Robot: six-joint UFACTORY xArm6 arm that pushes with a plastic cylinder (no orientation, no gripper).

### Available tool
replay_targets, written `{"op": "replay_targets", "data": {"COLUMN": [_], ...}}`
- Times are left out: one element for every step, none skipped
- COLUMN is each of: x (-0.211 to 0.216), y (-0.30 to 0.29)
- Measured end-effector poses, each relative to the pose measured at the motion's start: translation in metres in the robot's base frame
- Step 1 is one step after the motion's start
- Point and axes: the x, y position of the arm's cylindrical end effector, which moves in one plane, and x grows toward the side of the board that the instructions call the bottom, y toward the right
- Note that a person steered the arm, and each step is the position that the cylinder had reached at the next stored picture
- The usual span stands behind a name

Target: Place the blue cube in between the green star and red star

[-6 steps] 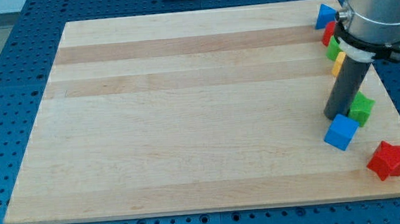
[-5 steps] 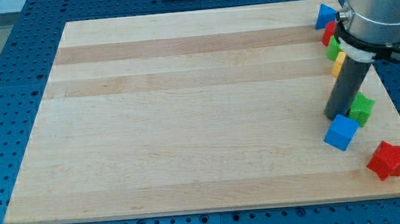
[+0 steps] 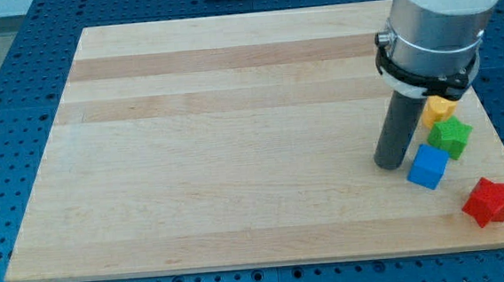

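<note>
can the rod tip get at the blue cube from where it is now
Probably yes. My tip sits on the board just to the view's left of the blue cube, with nothing between them. The green star lies above-right of the cube and the red star below-right, both beyond it.

Near the board's right edge, my tip stands just left of the blue cube. The green star lies just above-right of the cube, the yellow block above that, and the red star by the bottom-right corner.
</note>
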Motion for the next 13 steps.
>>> {"op": "replay_targets", "data": {"x": [0.013, 0.023, 0.024, 0.024, 0.019, 0.013, 0.010, 0.010, 0.010, 0.010, 0.010, 0.012, 0.016], "y": [0.000, 0.000, 0.000, 0.000, -0.003, -0.003, -0.003, 0.003, 0.016, 0.026, 0.027, 0.027, 0.027]}}
